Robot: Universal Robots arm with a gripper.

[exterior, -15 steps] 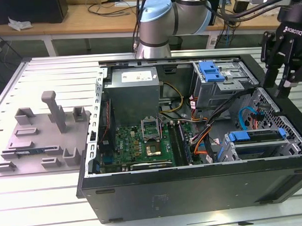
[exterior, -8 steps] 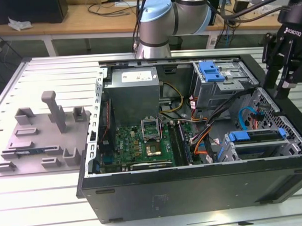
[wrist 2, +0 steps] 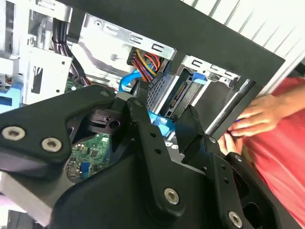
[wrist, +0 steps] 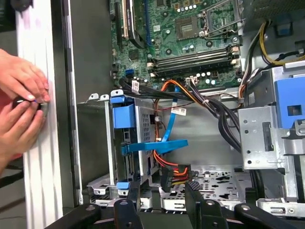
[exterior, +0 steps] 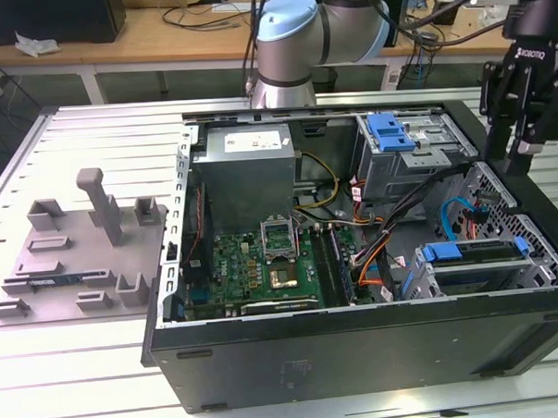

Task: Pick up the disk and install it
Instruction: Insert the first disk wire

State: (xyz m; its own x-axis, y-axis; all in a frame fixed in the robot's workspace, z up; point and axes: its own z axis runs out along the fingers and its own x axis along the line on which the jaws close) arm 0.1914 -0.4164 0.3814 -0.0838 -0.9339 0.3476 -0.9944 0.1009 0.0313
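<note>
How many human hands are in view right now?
2, close together outside the black metal computer case: one hand and a second hand beside it. Others could be out of frame.

This looks like a robotics lab or electronics workshop. An open computer case [exterior: 359, 354] lies on a slotted metal desk [exterior: 83, 384] at the frame's centre. A grey moulded fixture [exterior: 78, 264] sits at left (raised blocks and slots on it), a robot arm [exterior: 290, 42] at the top, and tangled cables [exterior: 205, 10] on a wooden desk [exterior: 160, 38] behind.
</note>
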